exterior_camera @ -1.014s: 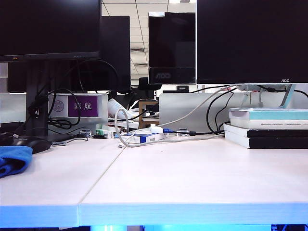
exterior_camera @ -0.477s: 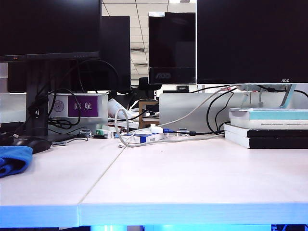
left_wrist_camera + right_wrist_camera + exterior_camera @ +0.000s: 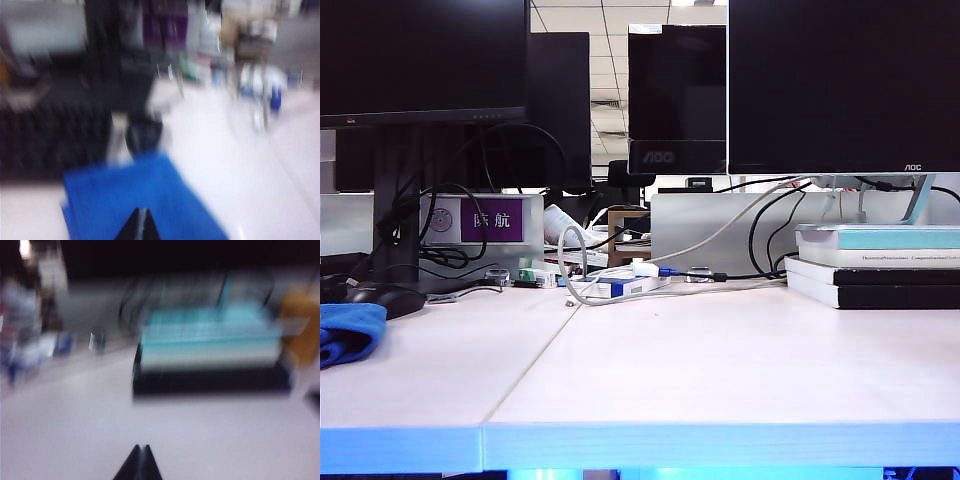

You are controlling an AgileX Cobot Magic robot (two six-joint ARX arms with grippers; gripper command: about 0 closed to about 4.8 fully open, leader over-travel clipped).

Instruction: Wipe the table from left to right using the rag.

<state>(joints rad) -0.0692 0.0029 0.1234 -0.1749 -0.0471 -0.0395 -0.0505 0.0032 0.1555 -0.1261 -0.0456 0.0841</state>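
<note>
Counter (image 3: 720, 370): white, two panels meeting at a thin seam, pale front edge; dark monitors (image 3: 840, 85) stand along the back.
Rag (image 3: 348, 332): bright blue, rumpled, lying on the counter at the far left of the exterior view, just in front of a black mouse (image 3: 375, 297).
Left end effector (image 3: 139, 227): clenched, tips pressed together to a point, holding nothing; no arm shows in the exterior view.
Rag to left end effector: in the blurred left wrist view the rag (image 3: 135, 197) spreads directly ahead of and beneath the tips; how far below them it is, and whether they are in contact, cannot be told.
Right end effector (image 3: 140, 465): clenched and empty, over bare counter, well apart from the rag.
Books (image 3: 880, 265): a stack at the right of the counter, ahead of the right end effector, smeared in its wrist view.
Cables (image 3: 620, 280): a tangle at the back near the seam.
</note>
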